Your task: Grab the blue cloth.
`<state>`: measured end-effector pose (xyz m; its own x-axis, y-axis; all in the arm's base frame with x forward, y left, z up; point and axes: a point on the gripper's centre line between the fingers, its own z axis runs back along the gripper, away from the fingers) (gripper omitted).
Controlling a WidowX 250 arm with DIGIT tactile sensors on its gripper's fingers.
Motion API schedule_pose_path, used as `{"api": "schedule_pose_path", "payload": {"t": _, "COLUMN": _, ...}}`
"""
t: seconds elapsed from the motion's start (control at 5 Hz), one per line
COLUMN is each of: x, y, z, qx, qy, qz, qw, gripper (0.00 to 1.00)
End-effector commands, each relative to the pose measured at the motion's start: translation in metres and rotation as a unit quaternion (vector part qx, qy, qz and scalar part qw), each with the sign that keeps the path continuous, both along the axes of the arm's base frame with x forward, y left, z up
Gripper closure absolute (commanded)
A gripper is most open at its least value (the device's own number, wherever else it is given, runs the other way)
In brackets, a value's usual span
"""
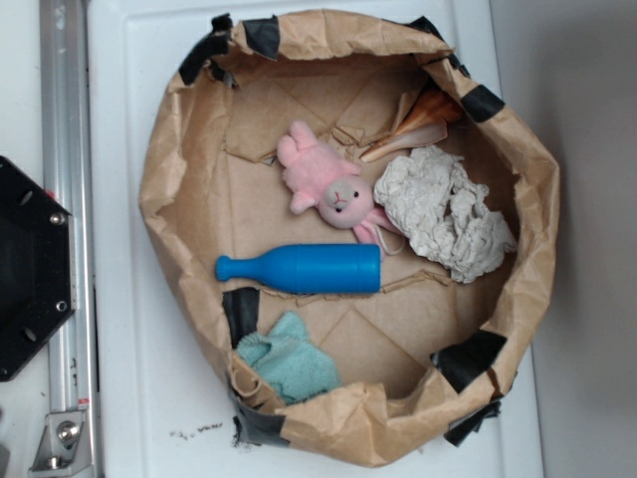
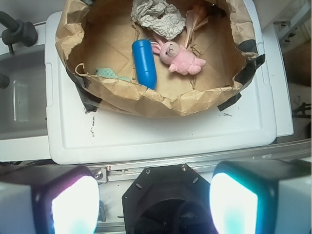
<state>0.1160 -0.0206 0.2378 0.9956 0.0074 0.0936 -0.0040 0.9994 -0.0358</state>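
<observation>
At the near edge of the wrist view the gripper (image 2: 155, 204) hangs wide open and empty above the arm's base, well short of the paper basket (image 2: 161, 105). The blue cloth (image 2: 111, 73) lies ahead and left, tucked against the basket's near wall beside the blue bottle (image 2: 145, 62). Here the wall hides most of it; the exterior view shows the whole lumpy cloth, with no clear long axis.

From the wrist view we see only a sliver of the blue cloth (image 2: 108, 73); the brown paper wall (image 2: 146, 97) hides the rest. The tool (image 2: 155, 204) is cut off by the bottom edge, its fingers (image 2: 75, 204) glowing and blurred. Behind the off-white cloth (image 1: 443, 211), a tan object (image 1: 423, 119) is too obscured to identify.
</observation>
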Motion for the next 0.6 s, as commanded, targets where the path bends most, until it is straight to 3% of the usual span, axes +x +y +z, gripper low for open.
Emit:
{"api": "schedule_pose_path", "payload": {"t": 0.0, "x": 0.0, "y": 0.0, "z": 0.0, "qx": 0.0, "qy": 0.0, "qz": 0.0, "qw": 1.0, "gripper": 0.0}}
{"api": "schedule_pose_path", "payload": {"t": 0.2, "x": 0.05, "y": -0.005, "z": -0.022, "qx": 0.002, "qy": -0.005, "qz": 0.044, "qw": 0.999, "gripper": 0.0}}
{"api": "schedule_pose_path", "payload": {"t": 0.4, "x": 0.09, "y": -0.015, "z": -0.035, "qx": -0.018, "qy": 0.032, "qz": 0.105, "qw": 0.994, "gripper": 0.0}}
